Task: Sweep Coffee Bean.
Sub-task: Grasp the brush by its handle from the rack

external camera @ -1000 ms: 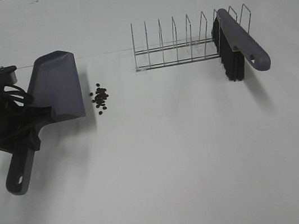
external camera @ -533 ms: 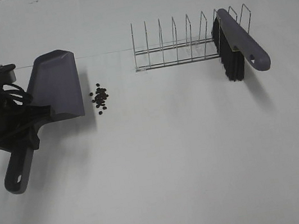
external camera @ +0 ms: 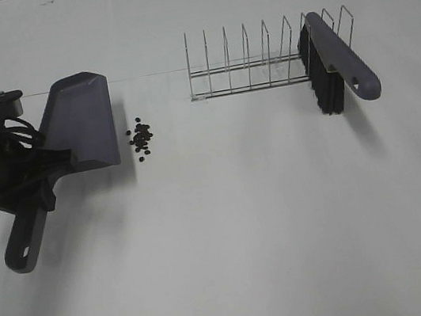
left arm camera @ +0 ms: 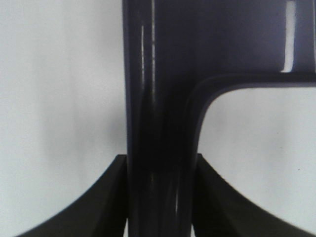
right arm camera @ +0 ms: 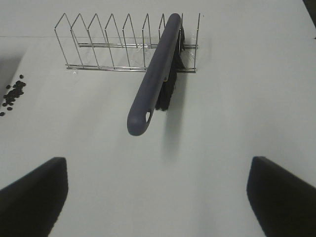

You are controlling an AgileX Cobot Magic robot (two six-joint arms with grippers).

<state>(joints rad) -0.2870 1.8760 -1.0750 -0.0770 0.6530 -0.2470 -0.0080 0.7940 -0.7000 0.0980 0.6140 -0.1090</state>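
The grey dustpan (external camera: 81,122) is held at the table's left, its mouth facing the coffee bean (external camera: 141,138) cluster just to its right. My left gripper (external camera: 42,193) is shut on the dustpan's handle (left arm camera: 160,123), which sits between both fingers (left arm camera: 106,197) in the left wrist view. The grey brush (external camera: 335,58) leans in the right end of the wire rack (external camera: 248,64), bristles down. My right gripper (right arm camera: 158,197) is open and holds nothing. It hangs short of the brush (right arm camera: 153,84), whose handle end points toward it. It is outside the exterior high view.
The wire rack (right arm camera: 98,44) stands across the back middle of the white table (external camera: 248,240). A few beans (right arm camera: 14,94) show at the edge of the right wrist view. The table's far edge runs behind the rack.
The dustpan's handle end has stayed in place with my left gripper. The beans, rack and brush have not moved.
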